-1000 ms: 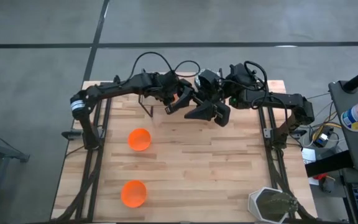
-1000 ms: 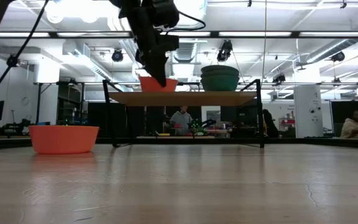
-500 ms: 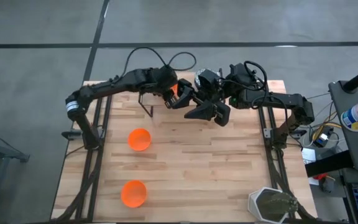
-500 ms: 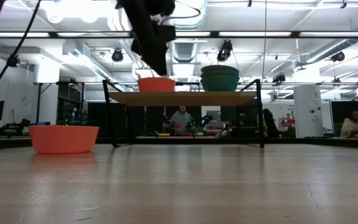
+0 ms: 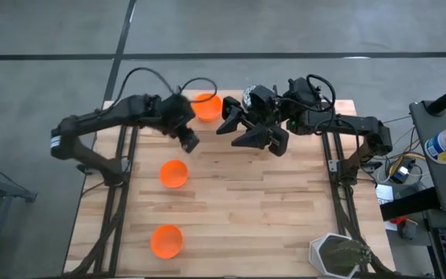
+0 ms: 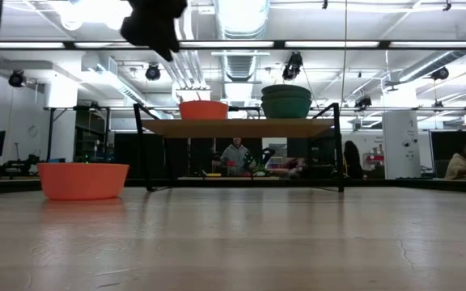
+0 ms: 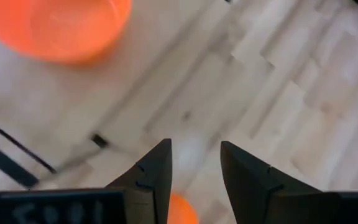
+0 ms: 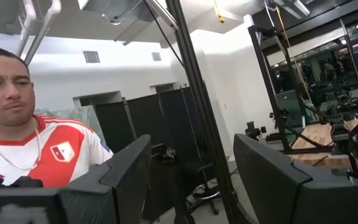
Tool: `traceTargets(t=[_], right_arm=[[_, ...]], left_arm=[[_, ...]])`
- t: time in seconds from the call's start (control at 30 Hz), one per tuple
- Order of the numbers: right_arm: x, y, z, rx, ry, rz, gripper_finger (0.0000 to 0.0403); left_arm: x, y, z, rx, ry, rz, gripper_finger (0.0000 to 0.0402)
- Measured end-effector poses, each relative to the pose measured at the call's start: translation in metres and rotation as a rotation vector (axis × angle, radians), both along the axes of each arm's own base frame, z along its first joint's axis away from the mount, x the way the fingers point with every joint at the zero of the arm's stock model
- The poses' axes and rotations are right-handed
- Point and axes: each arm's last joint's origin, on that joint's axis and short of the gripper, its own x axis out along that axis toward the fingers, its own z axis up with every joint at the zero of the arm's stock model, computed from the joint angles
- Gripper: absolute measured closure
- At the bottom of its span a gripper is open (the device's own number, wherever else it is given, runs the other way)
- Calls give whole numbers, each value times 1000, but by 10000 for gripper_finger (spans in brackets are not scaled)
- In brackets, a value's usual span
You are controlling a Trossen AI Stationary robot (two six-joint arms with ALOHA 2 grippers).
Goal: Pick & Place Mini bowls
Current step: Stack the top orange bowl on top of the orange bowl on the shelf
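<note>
An orange mini bowl (image 5: 205,106) stands upright on the raised wooden shelf (image 6: 237,127) at the table's far edge; it also shows in the low view (image 6: 204,110). To its right on the shelf is a stack of speckled bowls (image 6: 286,101), mostly hidden under the right arm in the high view. Two more orange bowls rest on the table (image 5: 173,173) (image 5: 166,240). My left gripper (image 5: 186,139) (image 7: 194,155) is open and empty, in the air to the near left of the shelf bowl. My right gripper (image 5: 235,128) (image 8: 191,155) is open over the shelf and holds nothing.
A white hexagonal plant pot (image 5: 335,256) stands at the table's near right corner. The shelf's thin black legs (image 6: 142,149) stand on the table's far part. People show in the room beyond. Bare wood lies between the orange bowls and the pot.
My left gripper has set the orange bowl level on the shelf and let go of it. It has then drawn back toward the table's left and near edge, rising as it went. The bowl stays on the shelf. The right arm has kept still.
</note>
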Motion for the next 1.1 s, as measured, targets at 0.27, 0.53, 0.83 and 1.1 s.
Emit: traceTargets(t=[0.27, 0.53, 0.83, 1.1], right_arm=[[-6, -6, 5, -4, -15, -15, 179], [-8, -9, 6, -5, -8, -10, 179], [-8, -9, 6, -6, -3, -3, 179], [-8, -9, 6, -3, -2, -8, 179]], left_arm=[[-27, -42, -35, -100, 47, -40, 273], [-28, -79, -96, -169, 86, -110, 273], [-31, -96, -143, -267, 128, -85, 273], [-41, -95, -174, -265, 188, -80, 273]])
